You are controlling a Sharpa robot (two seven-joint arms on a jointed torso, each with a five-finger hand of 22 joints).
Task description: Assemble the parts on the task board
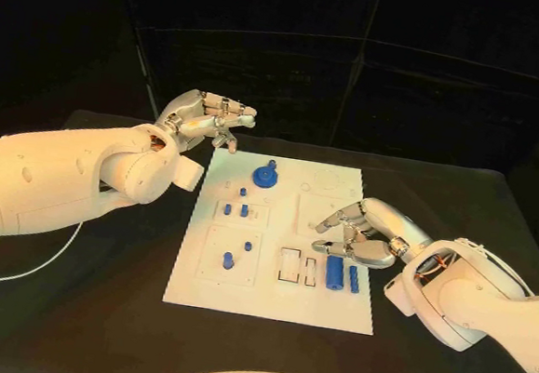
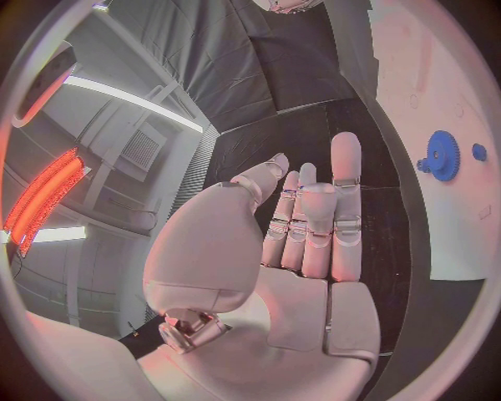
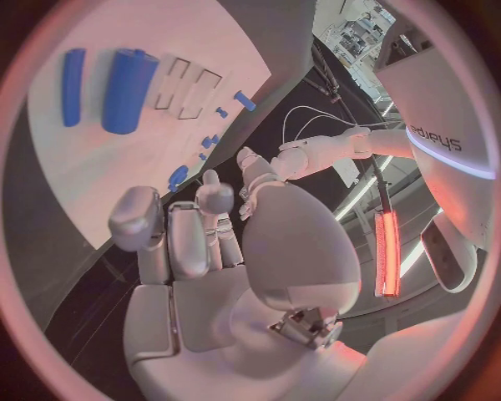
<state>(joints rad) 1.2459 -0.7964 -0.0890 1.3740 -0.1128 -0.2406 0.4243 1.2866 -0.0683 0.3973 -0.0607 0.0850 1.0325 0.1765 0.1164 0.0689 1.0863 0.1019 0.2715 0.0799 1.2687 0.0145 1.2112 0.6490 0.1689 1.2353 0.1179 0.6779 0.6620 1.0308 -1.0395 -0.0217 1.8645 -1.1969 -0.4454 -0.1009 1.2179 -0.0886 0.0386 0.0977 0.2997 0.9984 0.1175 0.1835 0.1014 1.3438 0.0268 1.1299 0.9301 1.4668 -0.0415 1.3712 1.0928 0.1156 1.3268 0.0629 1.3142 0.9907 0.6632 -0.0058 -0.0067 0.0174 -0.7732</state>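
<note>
The flat white rectangular task board (image 1: 271,295) is lying in the middle of the black desk (image 1: 103,313), its long axis running away from the robot. The small blue plastic parts are resting on it: a blue toothed gear wheel (image 1: 265,177) near the far edge, a large blue cylinder (image 1: 334,271) and a thinner blue rod (image 1: 354,279) lying side by side near the right edge, both with their long axes pointing away from the robot, parallel to the board's long sides. Two empty rectangular outlined slots (image 1: 299,267) are sitting just beside the cylinder, on its left. Several smaller blue pegs (image 1: 228,260) are standing or lying in the left-hand recessed plates.

The silver many-fingered right hand (image 1: 355,234) is hovering over the board's right edge, just beyond the cylinder and rod, fingers curled downward and inward with nothing seen between them; the posture suggests it is preparing to take one of these two pieces, probably for seating in the adjacent slots. The silver many-fingered left hand (image 1: 206,119) is being held raised beyond the board's far left corner, well apart from every part, fingers extended and parted, holding nothing; it appears to be kept clear so the right hand can work unobstructed.
</note>
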